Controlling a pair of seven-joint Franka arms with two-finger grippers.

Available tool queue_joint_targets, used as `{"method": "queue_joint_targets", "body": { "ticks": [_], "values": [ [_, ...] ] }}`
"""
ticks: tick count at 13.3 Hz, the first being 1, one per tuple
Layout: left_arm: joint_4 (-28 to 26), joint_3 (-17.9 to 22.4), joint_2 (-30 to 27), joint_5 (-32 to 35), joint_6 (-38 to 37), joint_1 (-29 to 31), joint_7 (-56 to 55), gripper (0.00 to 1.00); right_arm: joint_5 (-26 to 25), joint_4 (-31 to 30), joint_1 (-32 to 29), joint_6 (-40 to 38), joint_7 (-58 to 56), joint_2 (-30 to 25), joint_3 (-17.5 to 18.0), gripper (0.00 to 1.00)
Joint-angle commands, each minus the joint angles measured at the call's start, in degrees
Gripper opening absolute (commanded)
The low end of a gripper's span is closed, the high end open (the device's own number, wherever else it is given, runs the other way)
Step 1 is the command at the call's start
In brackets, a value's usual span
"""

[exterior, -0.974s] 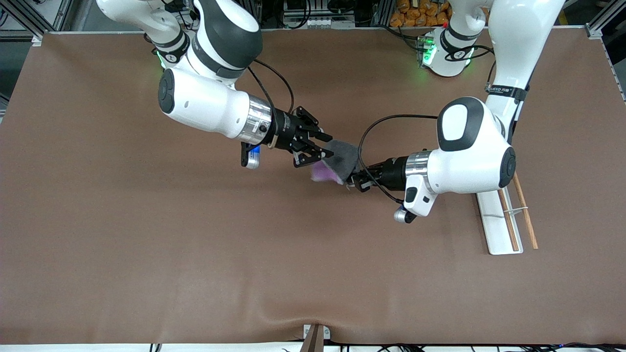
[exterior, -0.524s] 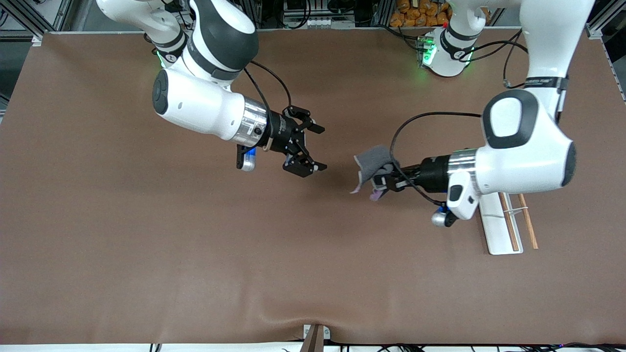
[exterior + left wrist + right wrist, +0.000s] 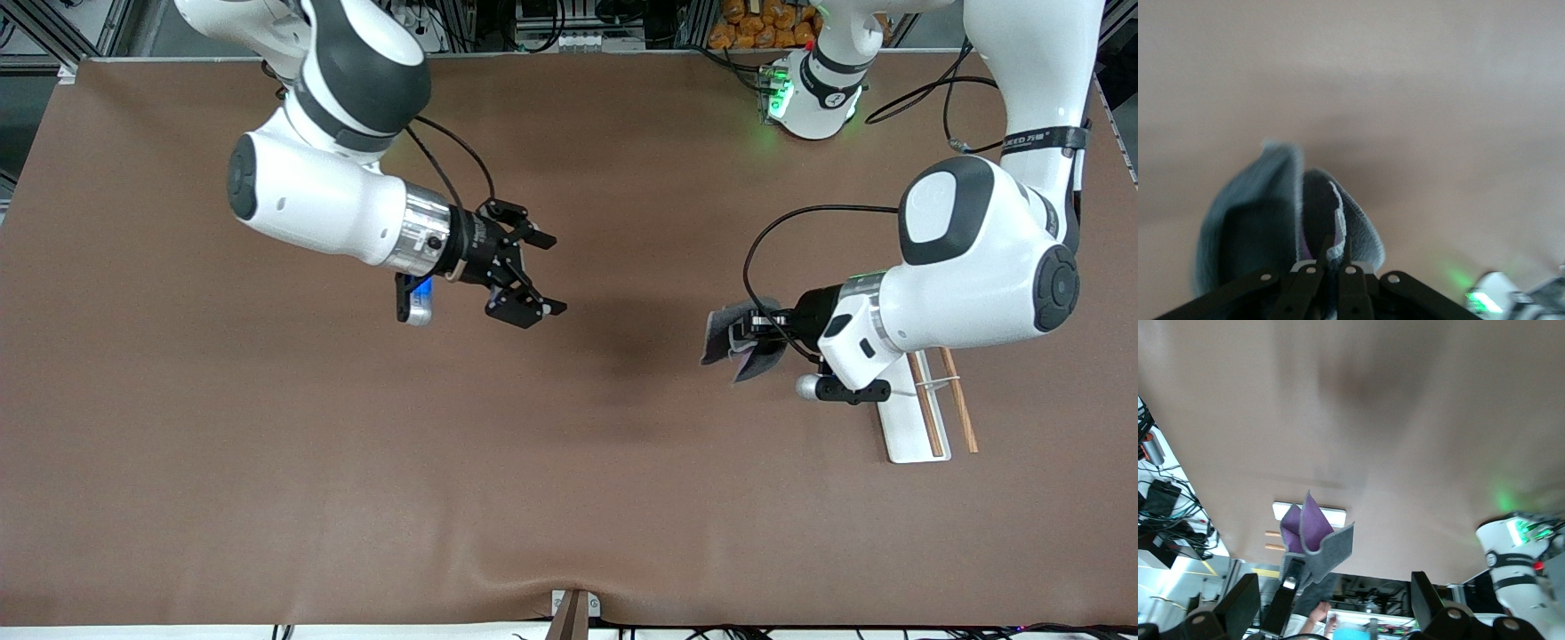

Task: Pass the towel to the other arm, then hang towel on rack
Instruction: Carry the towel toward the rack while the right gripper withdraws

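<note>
Left gripper (image 3: 756, 331) is clamped on the towel (image 3: 733, 342) in the air, with the rack (image 3: 916, 418) at its four o'clock. Right gripper (image 3: 533, 276), fingers apart, waits empty.

The right tool (image 3: 540, 275) no longer touches the towel (image 3: 742, 342); its fingers now stand wide apart, and it sits well away from the rack (image 3: 911, 418), over bare tabletop (image 3: 267, 462). The left tool (image 3: 745, 333), clamped on the towel, has carried it from mid-table to just beside the rack. The cloth now hangs dark and folded, purple showing mainly in the right wrist view.
</note>
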Motion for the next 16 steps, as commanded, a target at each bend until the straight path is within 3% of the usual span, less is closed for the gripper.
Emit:
{"method": "queue_joint_targets", "body": {
  "ticks": [1,5,8,10,13,16],
  "values": [
    [1.72,-0.03,-0.56,8.71,-0.29,0.37,8.60,0.00,-0.82,0.56,-4.57,-7.85,-7.21,-2.17,0.48,1.00],
    [4.01,-0.47,-2.05,23.05,-0.11,-0.16,14.09,0.00,-1.61,0.65,-10.20,-15.52,-14.70,-4.37,0.48,1.00],
    [3.66,-0.30,-4.42,30.52,-0.11,0.02,21.20,0.00,-8.53,0.47,-11.26,-18.93,-21.80,-6.30,0.48,1.00],
    [1.82,-0.73,-4.87,29.67,-0.46,0.37,20.69,0.00,-9.87,0.56,-13.71,-23.15,-25.94,-6.83,0.48,1.00],
    [-2.04,-0.82,-6.27,29.49,-0.37,0.63,15.69,0.00,-22.05,0.47,-14.87,-28.44,-42.09,-8.67,0.48,1.00],
    [-8.01,-0.73,-8.38,29.23,1.03,1.95,6.22,0.00,-26.04,0.30,-18.10,-32.12,-53.16,-9.64,-0.14,1.00]
  ]
}}
